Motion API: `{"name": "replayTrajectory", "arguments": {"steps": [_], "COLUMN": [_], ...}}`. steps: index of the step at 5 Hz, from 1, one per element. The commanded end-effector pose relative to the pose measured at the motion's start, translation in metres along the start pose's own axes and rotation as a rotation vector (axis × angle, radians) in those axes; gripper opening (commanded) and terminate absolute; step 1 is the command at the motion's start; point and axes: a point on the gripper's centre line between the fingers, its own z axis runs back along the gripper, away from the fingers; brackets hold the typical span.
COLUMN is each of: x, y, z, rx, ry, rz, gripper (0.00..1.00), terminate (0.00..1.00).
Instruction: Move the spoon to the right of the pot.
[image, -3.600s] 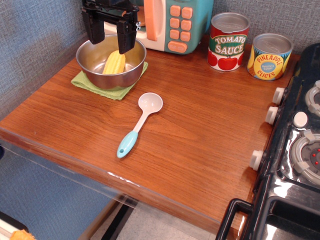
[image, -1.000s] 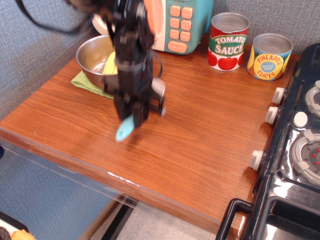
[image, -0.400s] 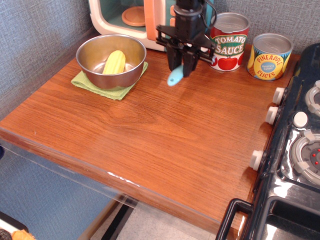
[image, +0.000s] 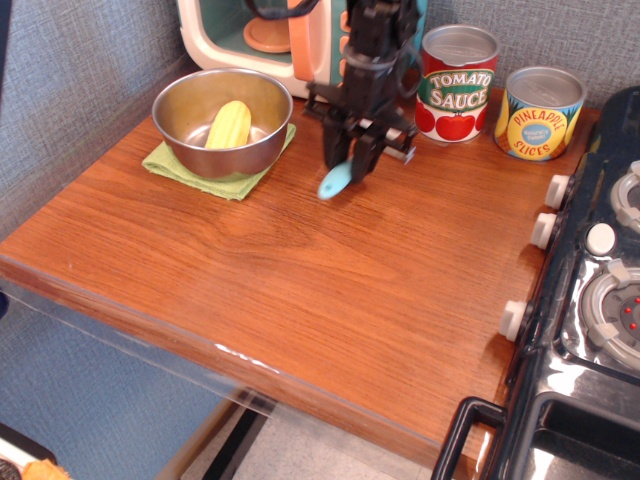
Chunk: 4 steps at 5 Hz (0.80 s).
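Black robot gripper (image: 350, 160) clamped on small plastic spoon with light blue handle (image: 335, 181), handle end poking out below the fingers, just right of round shiny steel pot (image: 222, 121). Pot on green cloth (image: 187, 171), yellow corn-like piece (image: 228, 125) inside. Tomato sauce can (image: 457, 83) behind right.

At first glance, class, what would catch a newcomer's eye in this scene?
The black gripper at centre back, clamped on a spoon whose blue handle pokes down just right of the steel pot. That pot sits on a green cloth at left, holding a yellow corn cob. Two bright cans stand against the back wall.
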Motion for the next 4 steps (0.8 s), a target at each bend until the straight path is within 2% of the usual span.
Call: {"name": "replayTrajectory", "arguments": {"steps": [1,2,3,4], "x": [-0.011,-0.012,-0.023,-0.043], "y": [0.007,0.009,0.012,0.017], "z": [0.011,0.043,0.084,0.103], "rx": [0.022,-0.021,-0.079,-0.126], "ry": [-0.012,-0.097,-0.191,-0.211], "rz": [-0.029,-0.070,-0.083,-0.078], "gripper": [1.00,1.00,1.00,1.00], "terminate": [0.00,0.00,0.00,0.00]}}
